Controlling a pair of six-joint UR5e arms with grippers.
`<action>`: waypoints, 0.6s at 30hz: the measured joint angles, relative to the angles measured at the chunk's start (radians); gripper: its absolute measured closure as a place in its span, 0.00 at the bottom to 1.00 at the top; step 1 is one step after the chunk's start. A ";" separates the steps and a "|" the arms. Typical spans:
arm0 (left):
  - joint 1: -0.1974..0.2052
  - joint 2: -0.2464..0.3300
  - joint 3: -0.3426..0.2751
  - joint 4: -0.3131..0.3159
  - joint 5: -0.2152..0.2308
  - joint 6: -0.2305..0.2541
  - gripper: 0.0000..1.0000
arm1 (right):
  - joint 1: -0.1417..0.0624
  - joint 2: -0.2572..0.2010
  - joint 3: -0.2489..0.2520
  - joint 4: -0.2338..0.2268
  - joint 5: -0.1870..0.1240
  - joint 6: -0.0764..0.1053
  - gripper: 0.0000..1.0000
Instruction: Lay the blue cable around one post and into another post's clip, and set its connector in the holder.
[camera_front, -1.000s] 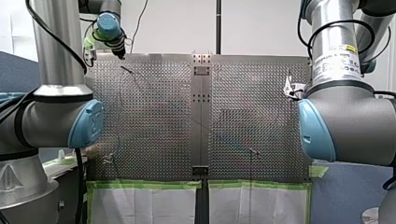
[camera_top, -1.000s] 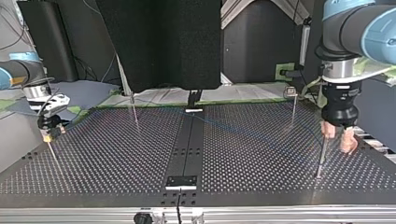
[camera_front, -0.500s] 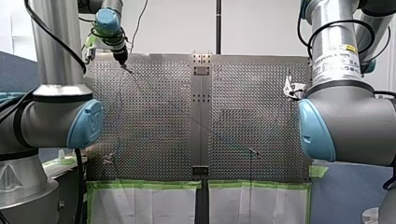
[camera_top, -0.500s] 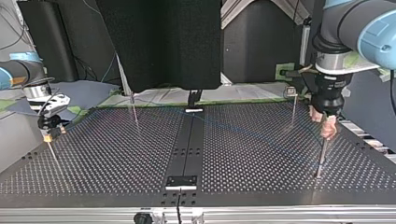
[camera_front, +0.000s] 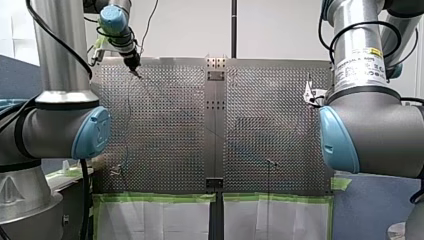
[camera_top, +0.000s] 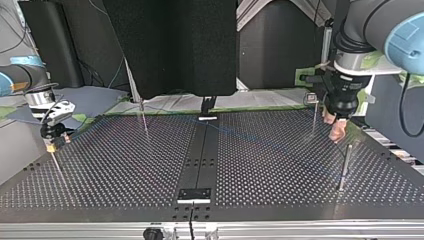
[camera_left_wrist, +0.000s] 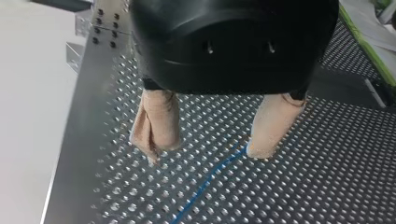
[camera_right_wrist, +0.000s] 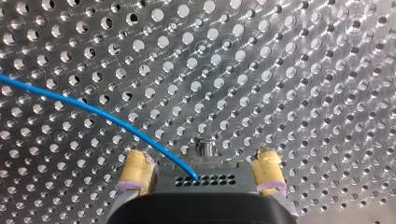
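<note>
Perforated worktop (camera_top: 125, 165). Left gripper (camera_left_wrist: 205, 154) released, blue cable (camera_left_wrist: 205, 183) beside one pad (camera_left_wrist: 271, 126); centre cable between pads before clenching. Right gripper (camera_right_wrist: 201, 164): grip cannot be told.

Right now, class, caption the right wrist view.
Blue cable curves across the perforated table toward the right gripper.

My left arm (camera_front: 60, 125), at the left of the front view, is built of silver-grey tubes with a thick rounded joint closed by a pale blue cap (camera_front: 92, 132); a black cable (camera_front: 84, 200) hangs below that joint. My right arm (camera_front: 385, 125), at the right of that frame, matches it, and its upright tube wears a white printed label (camera_front: 359, 62) with a yellow patch. My left gripper (camera_left_wrist: 205, 151) has a glossy black housing (camera_left_wrist: 233, 42) with two small holes and beige pads (camera_left_wrist: 156, 126); my right gripper (camera_right_wrist: 201, 158) has yellow pads (camera_right_wrist: 136, 170) on purple bases
</note>
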 joint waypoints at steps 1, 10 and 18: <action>0.001 0.001 0.000 0.005 0.003 -0.008 0.00 | 0.000 0.000 0.000 0.000 0.000 0.000 0.01; 0.000 0.003 0.000 0.015 0.010 -0.024 0.00 | 0.002 0.000 0.000 0.002 0.000 0.000 0.01; -0.001 0.010 0.001 0.013 -0.006 -0.034 0.00 | 0.002 0.000 0.000 0.001 -0.003 0.000 0.01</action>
